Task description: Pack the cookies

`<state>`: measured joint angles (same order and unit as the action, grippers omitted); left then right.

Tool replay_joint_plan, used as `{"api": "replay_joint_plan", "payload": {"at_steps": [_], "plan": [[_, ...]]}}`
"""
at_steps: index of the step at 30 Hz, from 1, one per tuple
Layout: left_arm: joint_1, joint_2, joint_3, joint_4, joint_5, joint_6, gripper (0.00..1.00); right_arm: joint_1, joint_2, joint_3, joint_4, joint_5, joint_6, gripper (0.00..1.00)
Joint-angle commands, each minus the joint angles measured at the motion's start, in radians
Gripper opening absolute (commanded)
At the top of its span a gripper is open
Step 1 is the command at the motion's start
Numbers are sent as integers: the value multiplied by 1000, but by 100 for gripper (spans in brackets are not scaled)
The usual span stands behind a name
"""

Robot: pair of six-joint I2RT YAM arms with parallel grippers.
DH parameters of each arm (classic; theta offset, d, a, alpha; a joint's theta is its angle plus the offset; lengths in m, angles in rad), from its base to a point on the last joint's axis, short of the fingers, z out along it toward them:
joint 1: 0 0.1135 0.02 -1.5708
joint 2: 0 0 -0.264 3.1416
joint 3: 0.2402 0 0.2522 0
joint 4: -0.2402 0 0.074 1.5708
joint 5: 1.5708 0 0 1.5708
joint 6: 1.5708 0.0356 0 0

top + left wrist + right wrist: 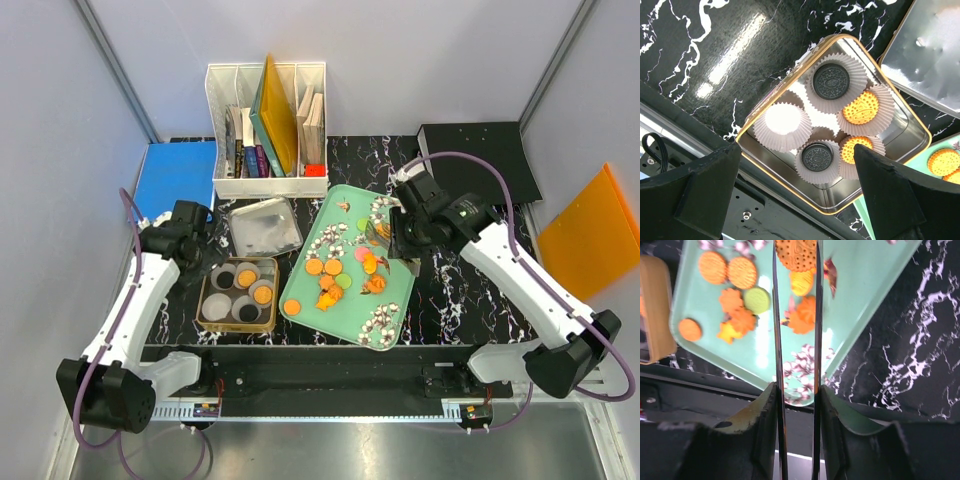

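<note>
Black marble counter (450, 290), from above: cookies (333, 267) mostly lie on the mint tray (350, 312) mid-counter; the tin (204, 300) sits near the near-left corner. Left wrist: left tool (797, 167) spread wide above the tin's paper cups (782, 122), four filled, one empty. Right wrist: right tool (796, 270) narrow, seemingly pinching an orange cookie (796, 252), top cropped.

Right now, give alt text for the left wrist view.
A gold-rimmed square metal tin on black marble table holds white pleated paper cups: two with black round cookies, two with orange round cookies, one empty. The left claw hangs open above it.
</note>
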<state>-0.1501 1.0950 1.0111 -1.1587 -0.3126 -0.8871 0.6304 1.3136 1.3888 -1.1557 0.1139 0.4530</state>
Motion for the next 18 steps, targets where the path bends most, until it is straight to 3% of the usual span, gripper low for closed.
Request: {"api": "replay_joint_plan", "payload": {"at_steps": [1, 9, 18], "plan": [[-3, -9, 55, -2, -28, 1, 99, 34, 7, 113, 24, -65, -7, 26], [40, -33, 113, -67, -118, -30, 99, 299, 228, 329, 62, -68, -31, 26], [73, -73, 109, -131, -167, -59, 99, 454, 441, 487, 123, -177, -94, 26]]}}
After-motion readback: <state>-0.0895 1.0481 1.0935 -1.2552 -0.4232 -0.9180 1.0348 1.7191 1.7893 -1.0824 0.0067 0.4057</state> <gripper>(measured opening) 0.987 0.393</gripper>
